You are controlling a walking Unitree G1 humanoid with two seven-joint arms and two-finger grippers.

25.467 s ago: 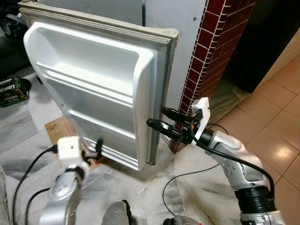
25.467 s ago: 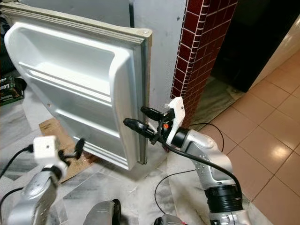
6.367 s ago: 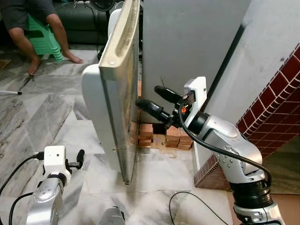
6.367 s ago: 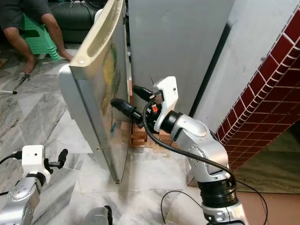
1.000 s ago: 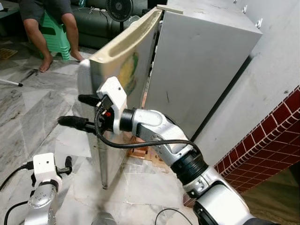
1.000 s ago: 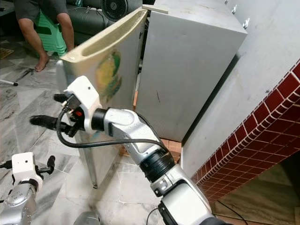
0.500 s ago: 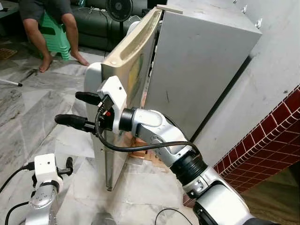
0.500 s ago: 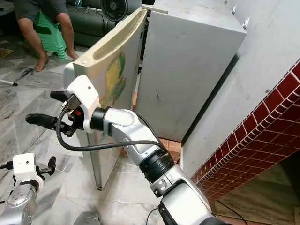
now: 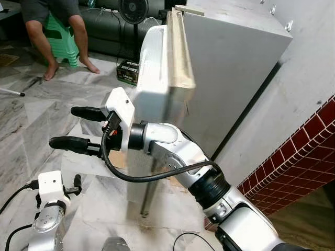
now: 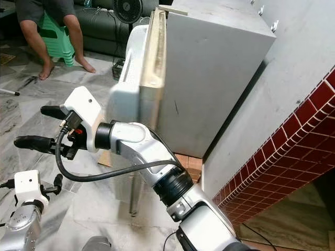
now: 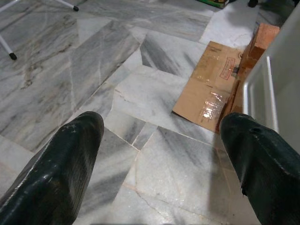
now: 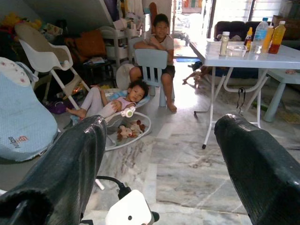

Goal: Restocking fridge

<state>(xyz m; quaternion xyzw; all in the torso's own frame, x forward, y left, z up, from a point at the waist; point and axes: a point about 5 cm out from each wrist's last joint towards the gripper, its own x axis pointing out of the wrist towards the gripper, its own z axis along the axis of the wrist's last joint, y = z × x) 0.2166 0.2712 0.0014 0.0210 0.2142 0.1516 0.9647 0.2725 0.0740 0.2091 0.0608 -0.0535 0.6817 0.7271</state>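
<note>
1. Fridge position: the grey fridge (image 9: 230, 78) stands on the marble floor (image 9: 31, 130), beside the red-tiled wall (image 9: 303, 157). Its door (image 9: 157, 104) is swung partly open, with the gasket edge (image 9: 178, 57) facing the camera and the bottom corner close to the floor.

2. Right gripper (image 9: 78, 128): it reaches across the body, past the door's free edge to its inner side. Both black fingers are spread wide and grasp nothing. In the right wrist view the fingers (image 12: 61, 159) frame the room beyond, including a white table (image 12: 243, 51) and people.

3. Left gripper (image 9: 77, 184): it is held low by the floor. The left wrist view shows its fingers (image 11: 61, 159) wide apart and empty, above a sheet of cardboard (image 11: 211, 84) and the bricks (image 11: 258, 42) under the fridge.

4. Step in hand (judged): moving the door. Whether it is being opened or shut cannot be told from this moment alone.

5. Recommended technique: lay the side of one finger flat against the door panel near its free edge, away from the hinge, where least force is needed. Push along the door's arc, not straight ahead.

6. Keep the cable (image 9: 136, 175) looped under the right forearm out of the gap at the gasket.

7. Caution: the fridge rests on bricks, so apply force gradually to avoid rocking it. Keep the left arm clear of the door's bottom corner.
</note>
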